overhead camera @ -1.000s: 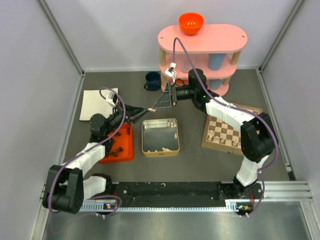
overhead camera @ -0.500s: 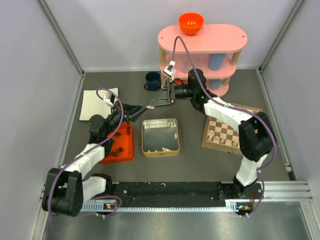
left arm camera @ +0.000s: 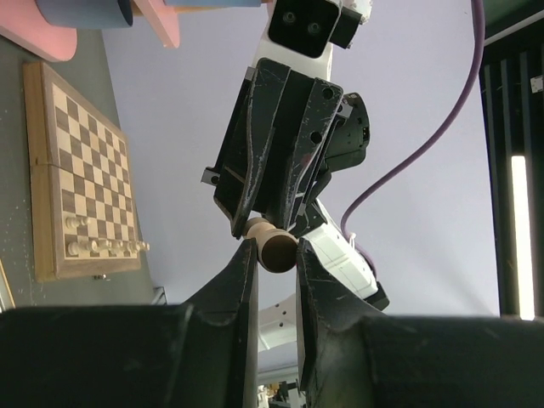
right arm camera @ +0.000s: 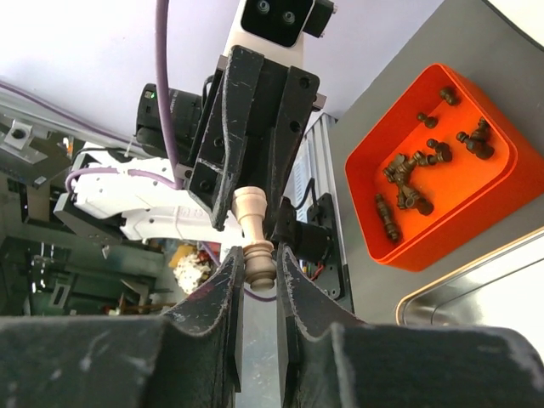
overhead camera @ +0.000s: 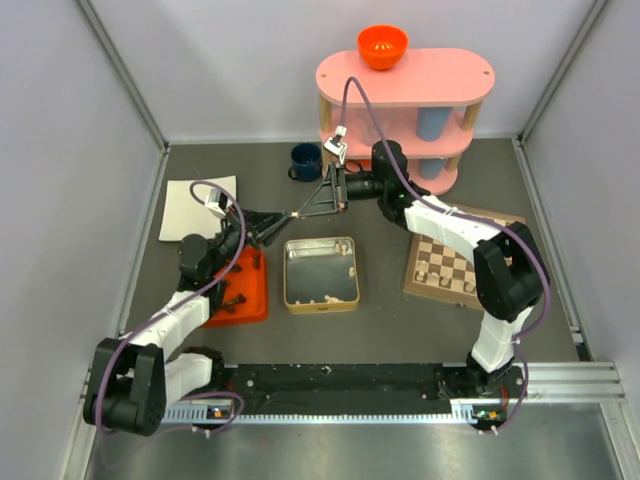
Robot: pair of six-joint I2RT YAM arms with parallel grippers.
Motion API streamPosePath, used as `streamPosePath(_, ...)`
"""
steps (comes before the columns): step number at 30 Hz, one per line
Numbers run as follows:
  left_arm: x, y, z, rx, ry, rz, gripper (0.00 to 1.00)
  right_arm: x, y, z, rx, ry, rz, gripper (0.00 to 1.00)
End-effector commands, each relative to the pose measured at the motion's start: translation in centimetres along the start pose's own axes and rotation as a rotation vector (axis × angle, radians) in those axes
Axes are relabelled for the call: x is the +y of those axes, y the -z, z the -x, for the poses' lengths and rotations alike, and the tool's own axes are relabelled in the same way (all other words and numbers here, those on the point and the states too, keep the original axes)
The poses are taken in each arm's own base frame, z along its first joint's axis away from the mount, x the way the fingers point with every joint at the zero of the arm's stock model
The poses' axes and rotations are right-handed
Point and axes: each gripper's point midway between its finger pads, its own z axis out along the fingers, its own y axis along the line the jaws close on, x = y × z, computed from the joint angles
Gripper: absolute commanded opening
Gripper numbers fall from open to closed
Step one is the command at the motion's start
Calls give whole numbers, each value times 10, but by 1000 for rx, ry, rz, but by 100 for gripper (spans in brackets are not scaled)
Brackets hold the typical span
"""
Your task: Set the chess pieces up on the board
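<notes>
One pale cream wooden chess piece (right arm camera: 251, 206) is hanging in mid-air beyond the far rim of one square silver metal tin (overhead camera: 286, 275), both arms reaching inward tip to tip: the left gripper (left arm camera: 275, 252) is clamping its base, the right gripper (right arm camera: 257, 259) its head. One brown-and-cream checked wooden board (left arm camera: 85, 161) is lying right, one orange tray (right arm camera: 463, 204) of dark chessmen (right arm camera: 406, 170) left

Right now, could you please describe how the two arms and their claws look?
The left arm and right arm have white links with black joints. A purple cable runs along each. The left claw and right claw are black, long and tapered.
</notes>
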Motion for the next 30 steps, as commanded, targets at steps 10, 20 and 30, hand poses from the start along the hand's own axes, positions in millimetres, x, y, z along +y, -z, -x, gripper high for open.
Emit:
streamPosePath(10, 7, 6, -9, 48, -121, 55, 72, 5, 19, 7, 62, 250, -66, 4)
streamPosePath(20, 51, 49, 36, -3, -680, 604, 87, -31, 158, -35, 356, 625, -584, 4)
streamPosePath(30, 60, 42, 68, 31, -850, 652, 87, -21, 309, -108, 741, 490, -979, 4)
